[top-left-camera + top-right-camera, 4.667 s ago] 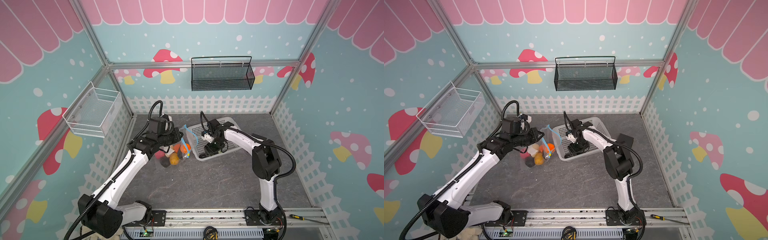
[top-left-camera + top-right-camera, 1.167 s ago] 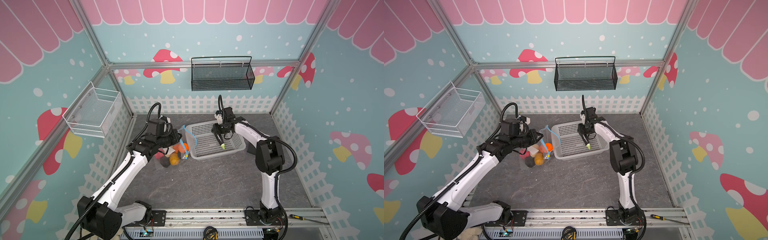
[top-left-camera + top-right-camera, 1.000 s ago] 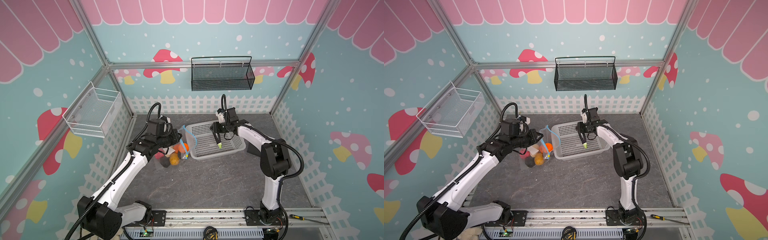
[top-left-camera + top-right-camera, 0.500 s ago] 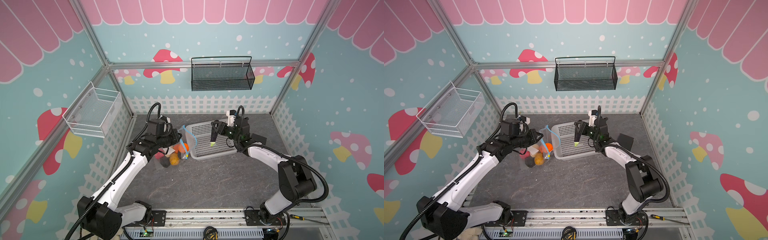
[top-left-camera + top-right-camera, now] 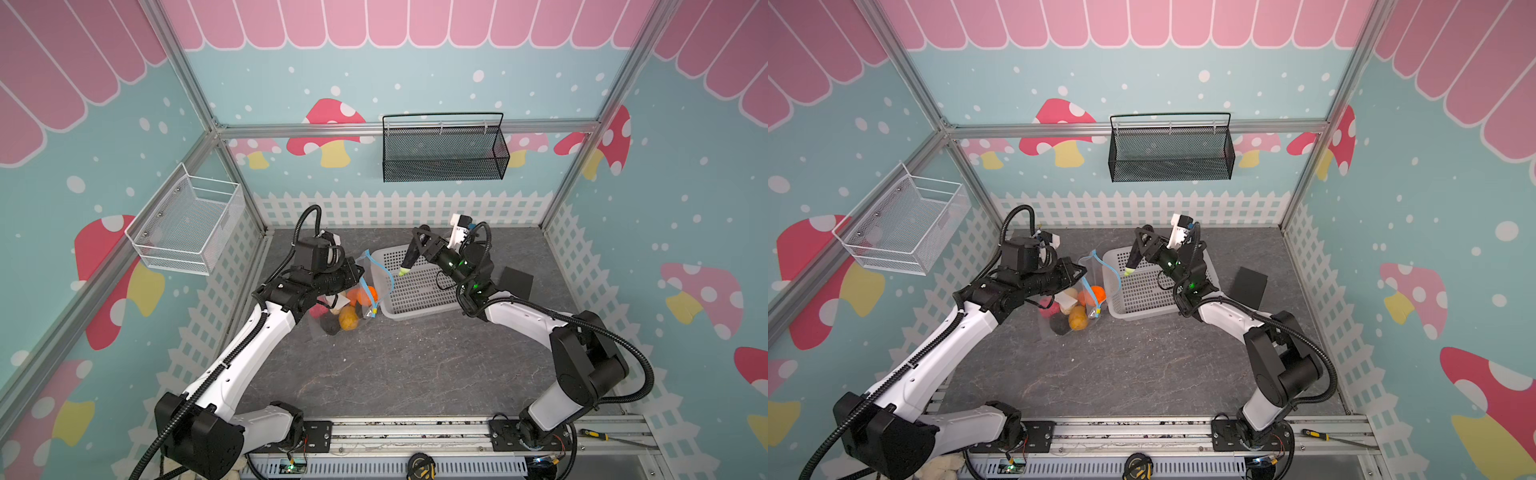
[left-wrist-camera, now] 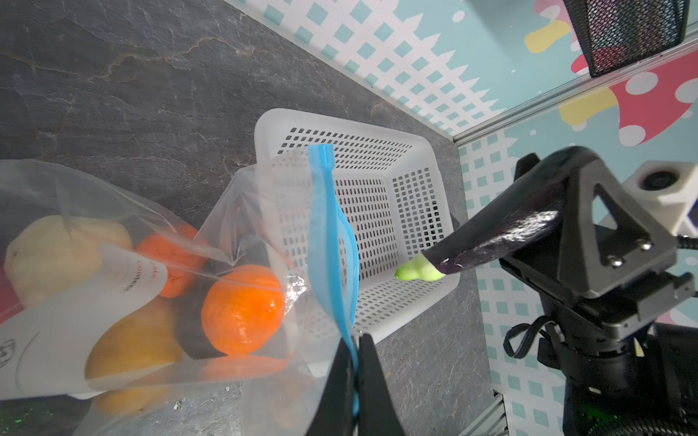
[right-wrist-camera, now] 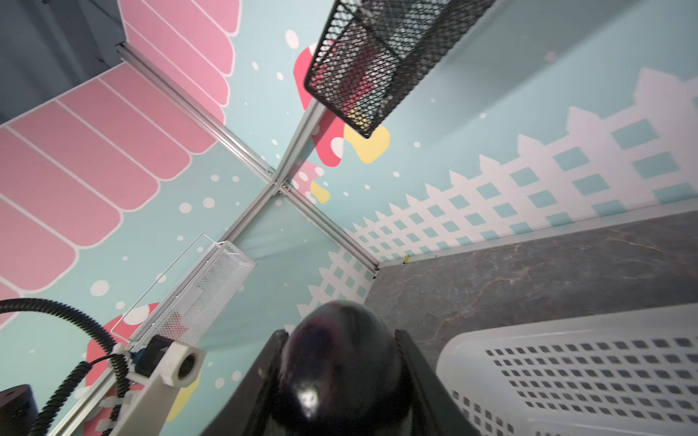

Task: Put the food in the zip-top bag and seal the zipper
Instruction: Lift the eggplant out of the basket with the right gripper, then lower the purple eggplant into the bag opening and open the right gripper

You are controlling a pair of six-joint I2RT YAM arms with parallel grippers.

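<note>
**Clearances.** The bag (image 5: 332,322) lies on the bench (image 5: 395,365) just left of the basket (image 5: 419,291), touching its left wall in both top views. Bare bench runs from both to the near rail. A black box (image 5: 515,282) sits right of the basket.

**Materials.** The bag is clear, crinkled film with a white label. It contains round orange food (image 6: 241,309) plus cream, yellow-orange, pink-red and black pieces. The zipper (image 6: 325,234) is a light-blue strip standing upright at the bag's right edge. Its two tracks are parted by a wide gap. The basket is white perforated plastic. The bench has a grey stone pattern.

**Arms.**
- The left gripper (image 6: 353,349) is closed, pinching the zipper near its middle. The arm reaches from the near left, with its wrist turned right.
- The right gripper (image 5: 419,245) is clamped on the thick end of the eggplant (image 5: 409,259), a glossy dark tapered piece. Its green tip slants down and left over the basket's left part, near the zipper but apart from it. The elbow stands near right and the forearm reaches far-left.
</note>
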